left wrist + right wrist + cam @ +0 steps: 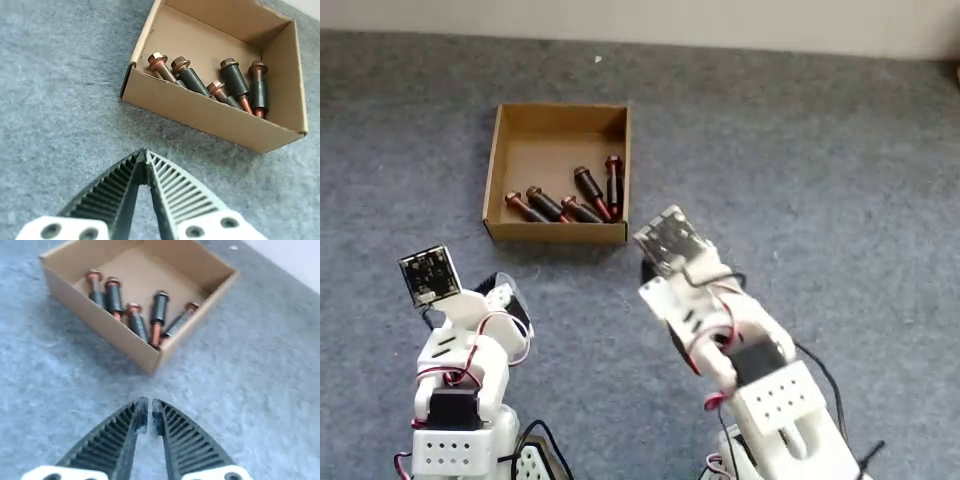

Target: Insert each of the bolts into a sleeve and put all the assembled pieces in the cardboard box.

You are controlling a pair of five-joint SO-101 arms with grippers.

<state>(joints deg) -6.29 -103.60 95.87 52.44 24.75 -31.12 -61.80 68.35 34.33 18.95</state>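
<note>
From above, five sleeved bolts (570, 205) lie in the cardboard box (550, 145); the left wrist view shows the left claw (145, 155) closed on nothing, the blurrier right wrist view the right claw (149, 407) seemingly likewise, so I'd back both away without nudging the box.

Grey carpet (820, 150), pale wall strip (720, 20) along far edge, small white speck (598, 60)

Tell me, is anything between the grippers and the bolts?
Only the wall of the box. The five bolts lie inside it; the left gripper and right gripper, both shut, are outside, over the carpet. Nothing else visible stands between.
</note>
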